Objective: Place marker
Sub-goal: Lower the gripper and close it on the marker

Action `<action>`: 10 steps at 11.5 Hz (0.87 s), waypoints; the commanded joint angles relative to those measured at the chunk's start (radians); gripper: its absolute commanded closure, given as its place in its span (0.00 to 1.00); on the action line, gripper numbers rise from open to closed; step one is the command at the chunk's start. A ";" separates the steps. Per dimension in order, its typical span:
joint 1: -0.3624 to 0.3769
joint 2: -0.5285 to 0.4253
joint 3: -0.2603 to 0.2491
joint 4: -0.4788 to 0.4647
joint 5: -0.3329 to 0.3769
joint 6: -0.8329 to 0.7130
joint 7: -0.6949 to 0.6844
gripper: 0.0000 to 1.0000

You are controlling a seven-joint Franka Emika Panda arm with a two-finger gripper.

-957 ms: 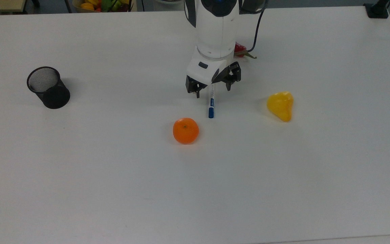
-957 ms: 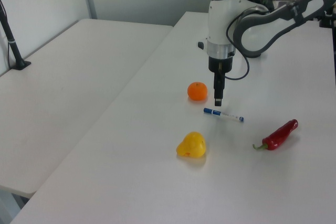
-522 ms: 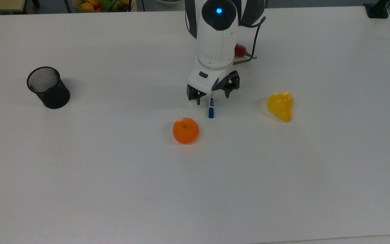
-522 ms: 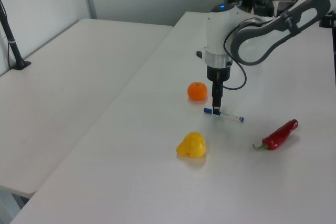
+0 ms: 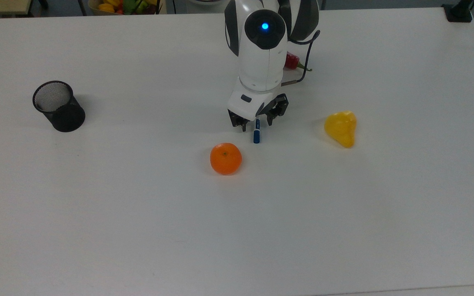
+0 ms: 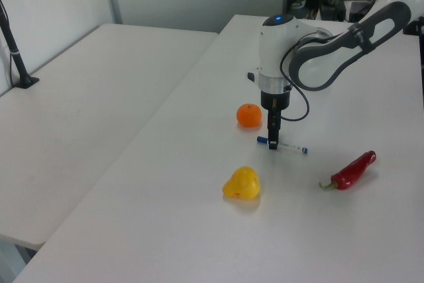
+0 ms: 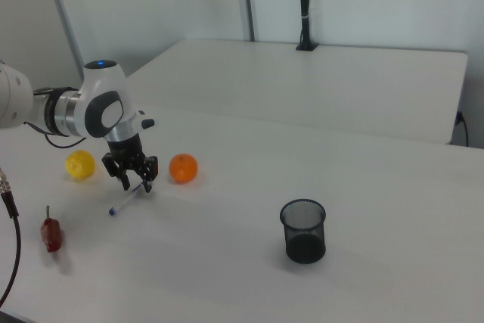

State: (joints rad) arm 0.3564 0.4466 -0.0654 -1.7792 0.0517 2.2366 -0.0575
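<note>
Inventory on the white table [image 5: 138,230]: one marker [image 5: 256,133], one orange [image 5: 225,158], one yellow pear-shaped fruit [image 5: 341,128], one red chilli [image 6: 353,169] and one black mesh cup [image 5: 58,106]. One arm is present, carrying one gripper [image 5: 256,121].

Marker lies flat on the table, blue cap pointing toward the orange in the top view, and touches neither fruit. It sits between the orange and the chilli in the left view.

Gripper is lowered over the marker's capped half, its two fingers spread with one on either side of the barrel; it grasps nothing. In the right view the fingers [image 7: 126,181] reach down close to the table surface.

Mesh cup stands upright, well apart from the marker, toward the top view's left.
</note>
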 commanded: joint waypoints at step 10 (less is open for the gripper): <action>0.007 -0.025 -0.014 -0.017 -0.013 0.012 0.005 1.00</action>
State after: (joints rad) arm 0.3554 0.4460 -0.0665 -1.7787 0.0517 2.2367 -0.0574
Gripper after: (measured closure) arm 0.837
